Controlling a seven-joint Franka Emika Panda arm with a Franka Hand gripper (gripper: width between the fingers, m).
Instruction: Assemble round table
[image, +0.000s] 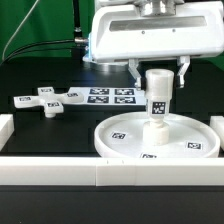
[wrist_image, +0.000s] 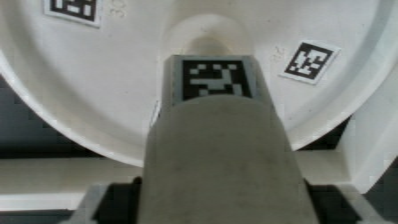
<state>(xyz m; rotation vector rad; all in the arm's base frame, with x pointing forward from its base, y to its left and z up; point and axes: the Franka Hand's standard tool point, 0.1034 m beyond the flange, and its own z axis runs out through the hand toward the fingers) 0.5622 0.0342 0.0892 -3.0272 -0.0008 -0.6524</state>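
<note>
Standing upright at the centre of the round disc (image: 120, 140), the short cylinder (image: 158, 98) was held between the fingers (image: 184, 68), while the cross-shaped piece (image: 45, 101) lay unfitted on the counter (image: 40, 75) toward nine o'clock.

Lit brightly and evenly from above. Nearly blown out on the white disc (image: 155, 140) against the dark surface (image: 40, 75). Grey, shaded and blurred along the close cylinder (wrist_image: 214, 140) in the wrist view; coarse in both.

My exterior view looks slightly down across the table (image: 50, 130); my wrist view, close overhead, shares its three-o'clock cylinder (image: 157, 95) and disc (image: 115, 137).
</note>
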